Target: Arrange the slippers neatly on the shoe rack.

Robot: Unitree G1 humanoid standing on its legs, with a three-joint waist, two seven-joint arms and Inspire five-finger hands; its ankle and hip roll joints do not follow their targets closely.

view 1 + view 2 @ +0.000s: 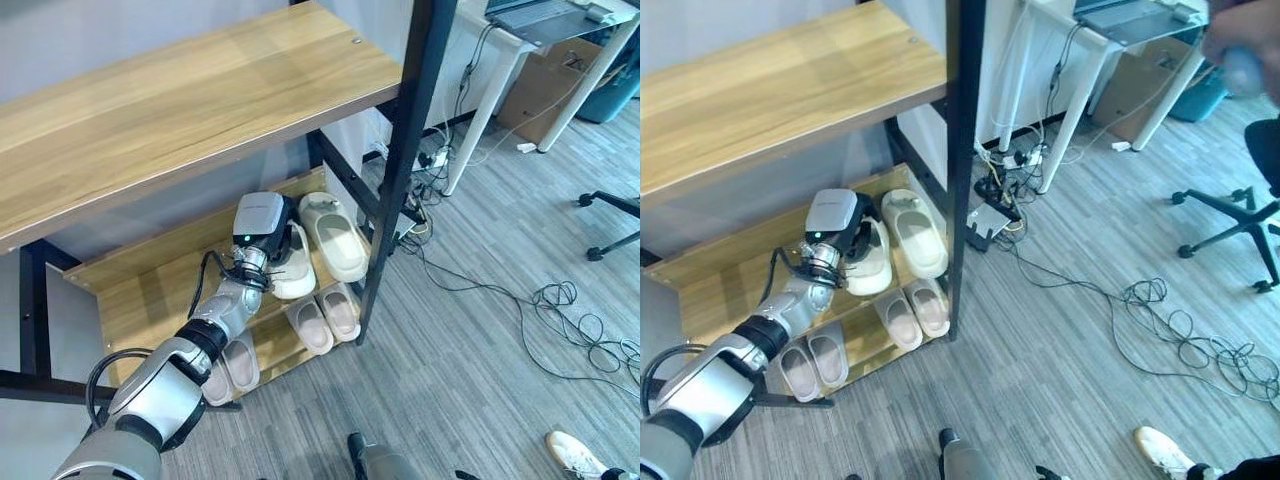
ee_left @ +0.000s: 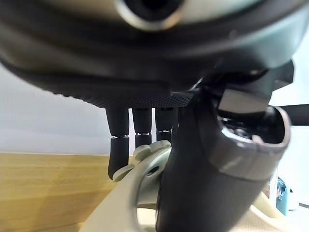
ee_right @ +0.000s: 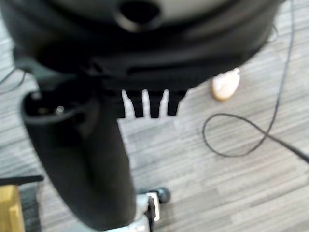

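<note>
The shoe rack (image 1: pixel 150 285) has wooden shelves in a black frame. On its middle shelf lie two cream slippers side by side. My left hand (image 1: pixel 283 238) reaches in under the top shelf and is shut on the left cream slipper (image 1: pixel 297 275); in the left wrist view its fingers (image 2: pixel 119 147) and thumb pinch the slipper's upper edge (image 2: pixel 128 193). The right cream slipper (image 1: pixel 338 236) lies free beside it. On the bottom shelf sit a beige pair (image 1: pixel 325 318) and another pair (image 1: pixel 235 365). My right hand (image 3: pixel 82 159) hangs over the carpet, open and holding nothing.
The rack's black front post (image 1: pixel 400 170) stands just right of the slippers. Cables (image 1: pixel 560 320) and a power strip trail across the grey carpet. A white desk (image 1: pixel 500 70) and a chair base (image 1: pixel 610 225) stand to the right. A person's white shoe (image 1: pixel 575 452) is near the lower right.
</note>
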